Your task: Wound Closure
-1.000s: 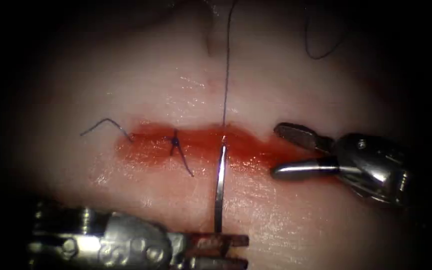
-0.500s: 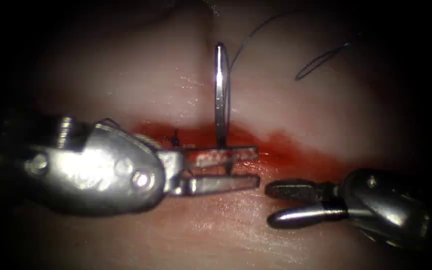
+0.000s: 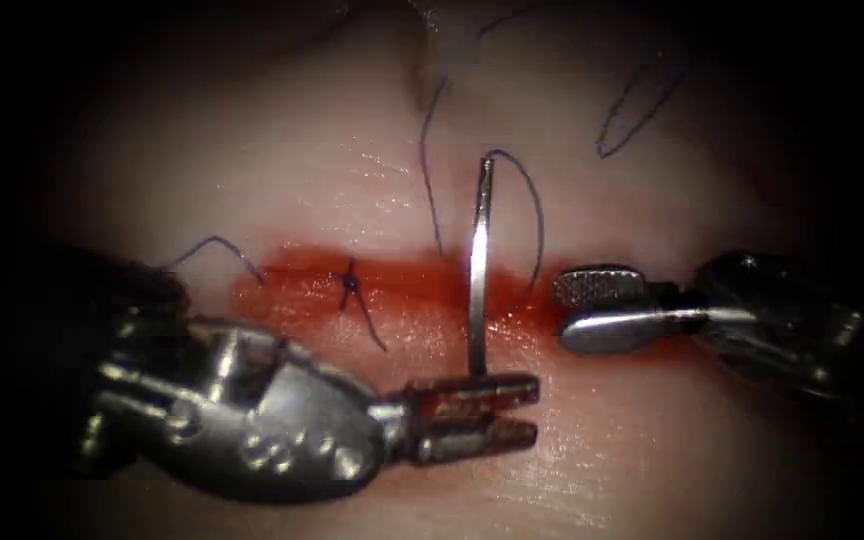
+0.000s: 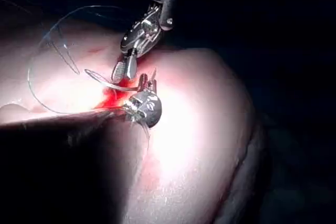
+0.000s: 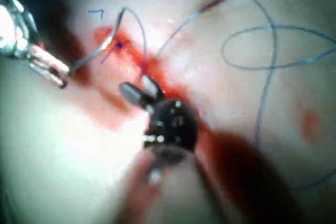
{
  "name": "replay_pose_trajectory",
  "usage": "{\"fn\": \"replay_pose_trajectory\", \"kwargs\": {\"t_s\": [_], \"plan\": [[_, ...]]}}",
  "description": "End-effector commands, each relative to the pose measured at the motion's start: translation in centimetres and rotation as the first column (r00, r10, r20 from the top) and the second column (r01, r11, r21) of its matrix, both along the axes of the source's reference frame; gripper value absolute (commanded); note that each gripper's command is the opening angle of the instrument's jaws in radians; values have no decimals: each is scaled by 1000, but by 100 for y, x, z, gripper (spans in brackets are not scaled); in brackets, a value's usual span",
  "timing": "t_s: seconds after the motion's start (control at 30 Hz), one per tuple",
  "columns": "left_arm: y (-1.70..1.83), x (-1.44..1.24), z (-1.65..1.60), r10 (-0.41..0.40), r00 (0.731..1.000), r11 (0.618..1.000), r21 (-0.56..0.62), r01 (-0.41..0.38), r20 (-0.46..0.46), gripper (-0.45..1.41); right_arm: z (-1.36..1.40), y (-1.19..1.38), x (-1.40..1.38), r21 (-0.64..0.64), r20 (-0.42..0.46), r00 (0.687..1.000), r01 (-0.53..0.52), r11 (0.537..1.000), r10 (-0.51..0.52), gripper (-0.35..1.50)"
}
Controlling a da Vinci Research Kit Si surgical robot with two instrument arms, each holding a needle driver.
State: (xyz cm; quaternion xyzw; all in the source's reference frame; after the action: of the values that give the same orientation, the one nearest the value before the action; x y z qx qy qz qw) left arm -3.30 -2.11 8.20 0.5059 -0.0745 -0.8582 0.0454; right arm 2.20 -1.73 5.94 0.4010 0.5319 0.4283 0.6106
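Compared with half a second back, the left tool point(image 3: 482, 410) is seen lower and further right, and the needle point(image 3: 477, 270) it carries now stands over the cut point(image 3: 392, 290) instead of above it on the pale tissue point(image 3: 302, 130). That tool's jaws are clenched on the needle's lower end; the needle is clear of the tissue, its swaged top end trailing the thread point(image 3: 535, 225). The right tool point(image 3: 592, 310) is parked at the cut's right end, jaws parted, nothing held.

For handling it well, probably the grip is best kept firm near that end so the curve isn't allowed to roll, and the slack loop is kept off the finished knot point(image 3: 350, 285) to the left.

From the endoscope, the knot and its cut tails are laid out plainly. From the right wrist view, a big loose loop of thread point(image 5: 273, 45) lying on the tissue is picked up much more fully, and the needle's curve point(image 5: 100, 51) is readable.
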Motion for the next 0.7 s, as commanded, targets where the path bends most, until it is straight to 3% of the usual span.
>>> {"fn": "replay_pose_trajectory", "kwargs": {"t_s": [0.03,0.1,0.23,0.43,0.7], "plan": [[-8,-6,9,2,1000,1000,-3,-2,-1,-45,3,-8,6,10,-2,1000,1,1000,-1,47],[-11,-8,19,7,1000,1000,-15,-7,-10,-45,1,-11,9,17,-4,1000,-1,1000,1,49],[-12,-8,21,14,1000,1000,-27,-15,-14,-45,-1,-13,17,28,-14,1000,-14,1000,14,74],[-14,-9,22,14,1000,1000,-28,-14,-15,-45,-4,-16,19,29,-14,1000,-14,999,15,71],[-18,-11,23,18,1000,999,-40,-19,-21,-45,5,-13,54,22,8,999,-50,999,50,74]]}}
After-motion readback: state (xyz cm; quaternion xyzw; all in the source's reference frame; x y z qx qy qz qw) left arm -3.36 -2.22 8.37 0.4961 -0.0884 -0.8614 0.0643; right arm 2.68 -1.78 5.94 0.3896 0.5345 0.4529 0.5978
